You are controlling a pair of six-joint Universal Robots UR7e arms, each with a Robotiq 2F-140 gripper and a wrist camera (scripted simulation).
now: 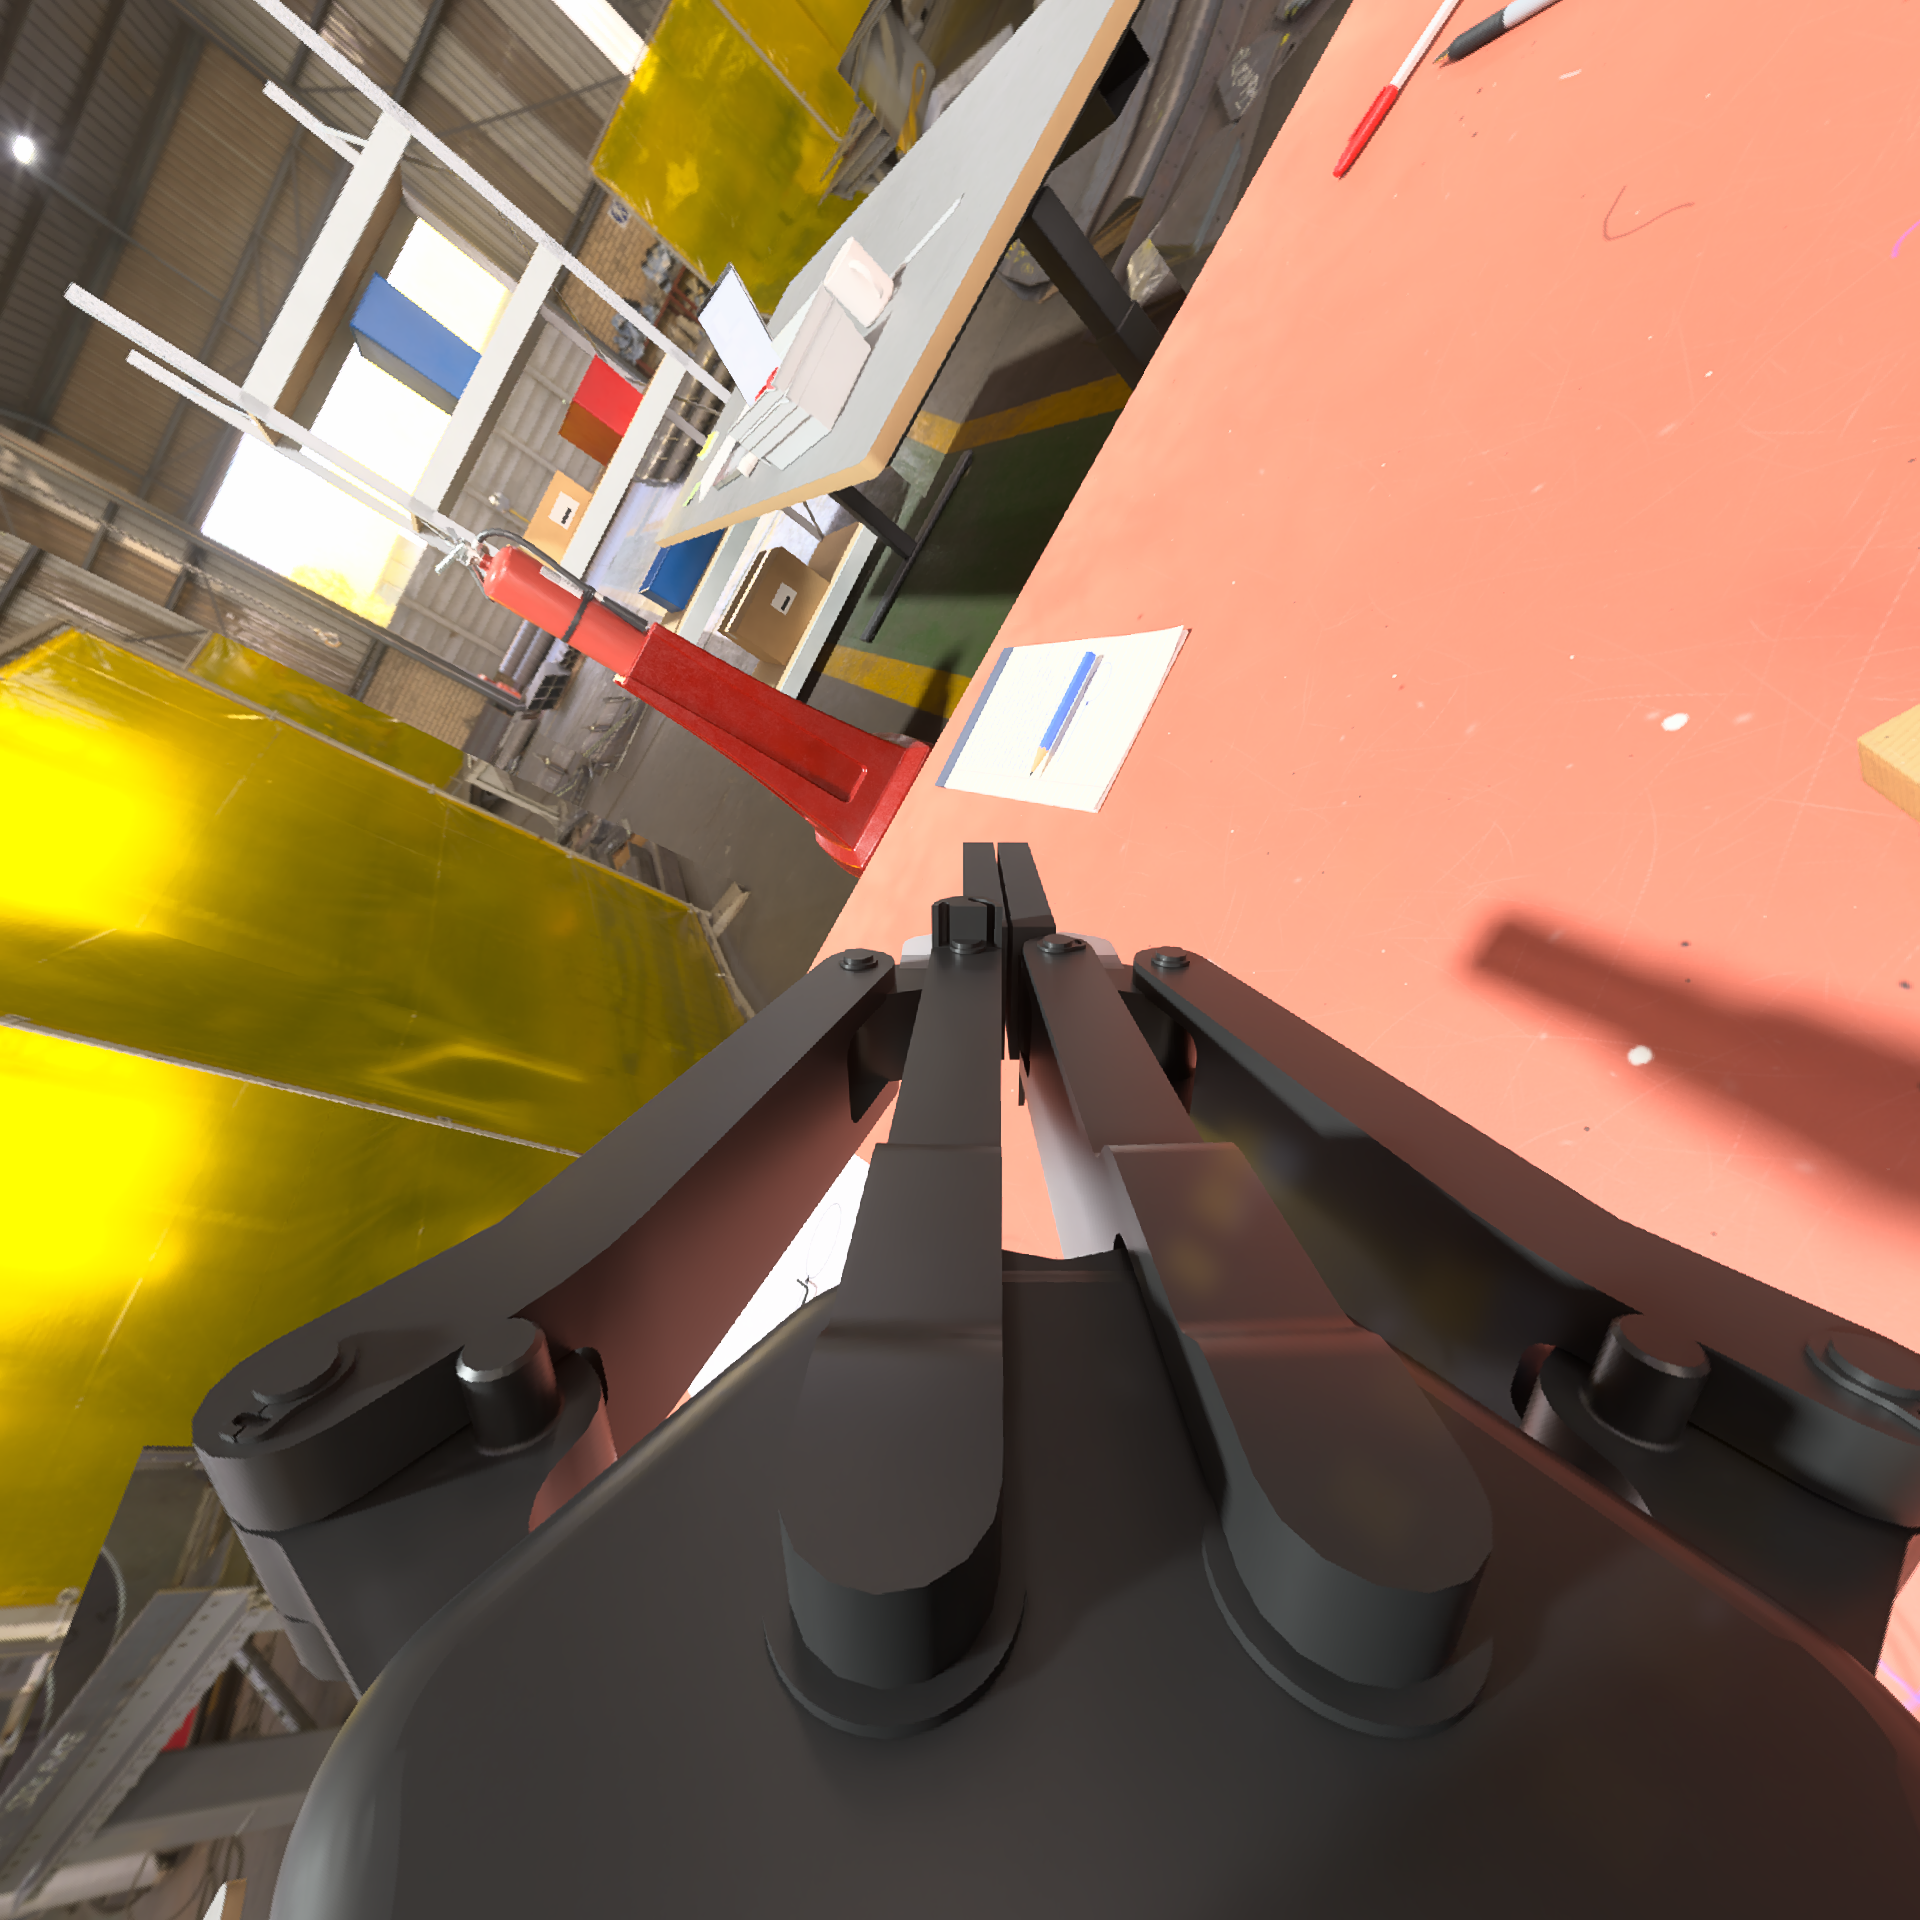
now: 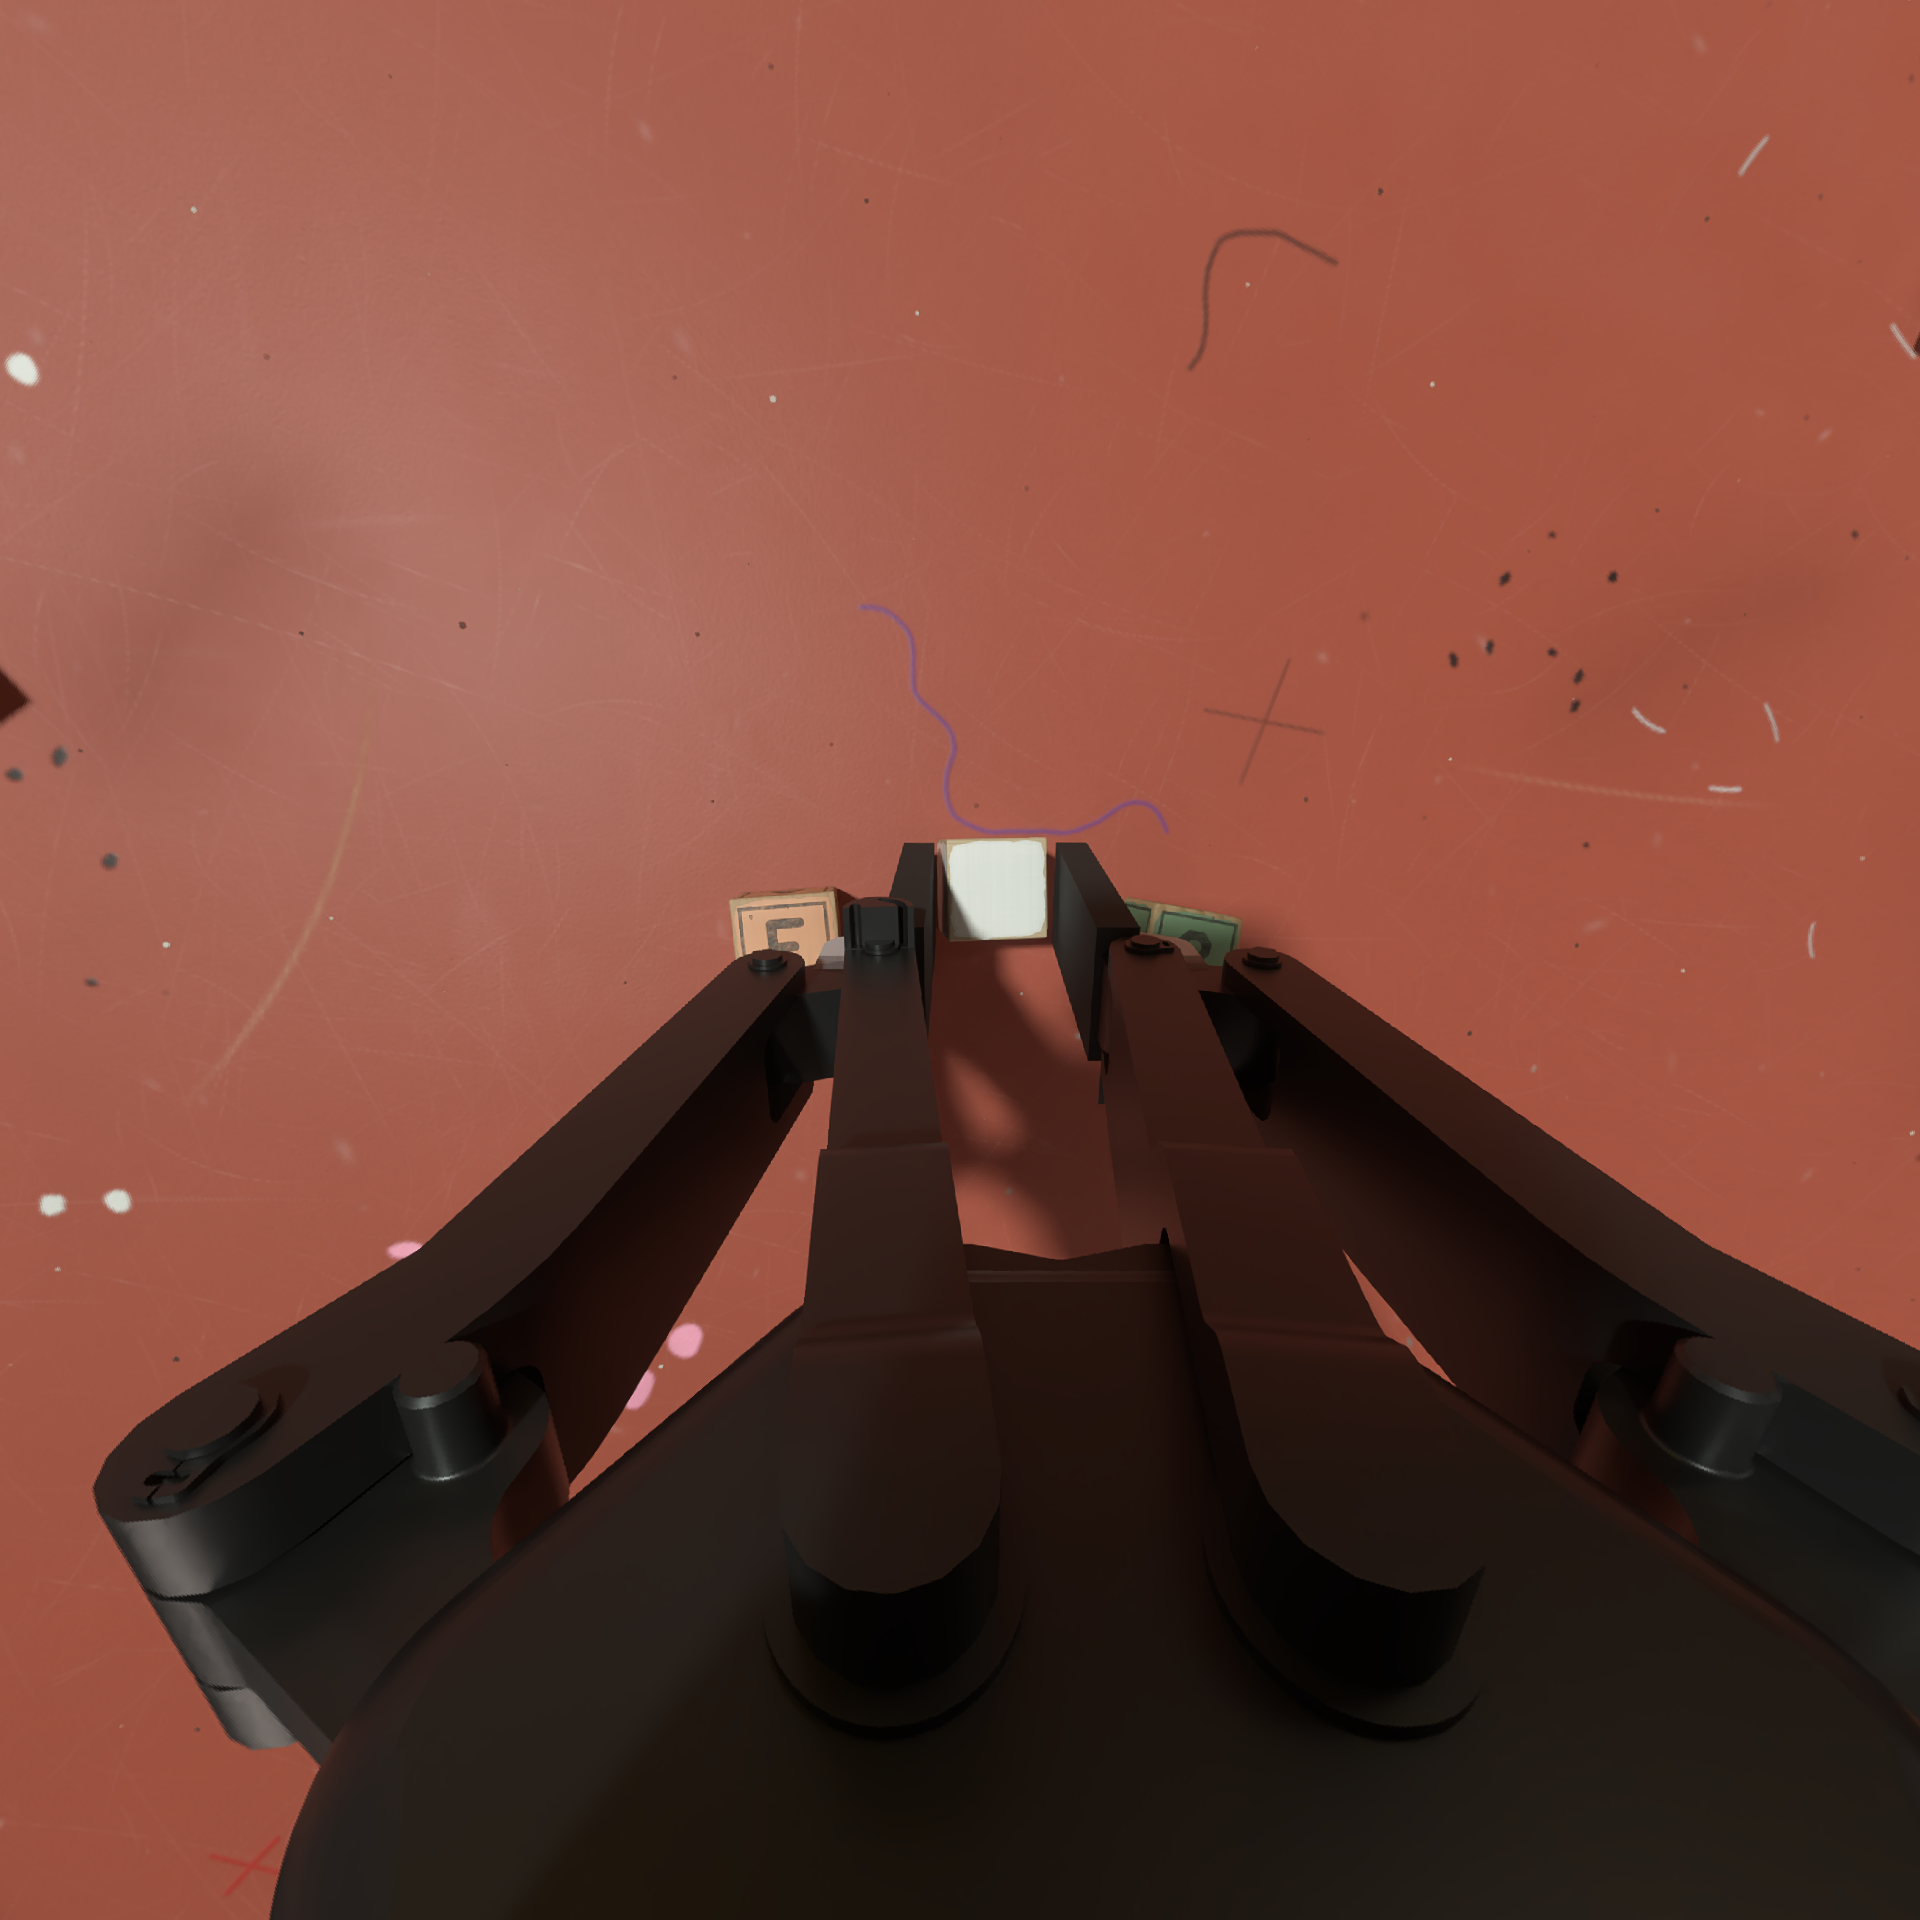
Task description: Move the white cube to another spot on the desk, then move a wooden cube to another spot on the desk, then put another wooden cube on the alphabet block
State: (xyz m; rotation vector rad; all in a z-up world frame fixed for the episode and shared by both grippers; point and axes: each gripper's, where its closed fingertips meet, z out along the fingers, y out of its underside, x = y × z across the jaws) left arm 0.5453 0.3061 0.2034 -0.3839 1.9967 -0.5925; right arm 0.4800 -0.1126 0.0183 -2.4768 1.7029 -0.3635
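In the right wrist view the white cube sits on the red desk. My right gripper points down at it with one finger on each side, a narrow gap showing between each pad and the cube. An alphabet block lies just left of the left finger, and a green block just right of the right finger, partly hidden. In the left wrist view my left gripper is shut and empty above the desk's edge. A corner of a wooden cube shows at the right border.
A notepad with a blue pencil lies near the desk edge ahead of the left gripper. A red pen and a dark pen lie far off. A red stand and another table are beyond the edge.
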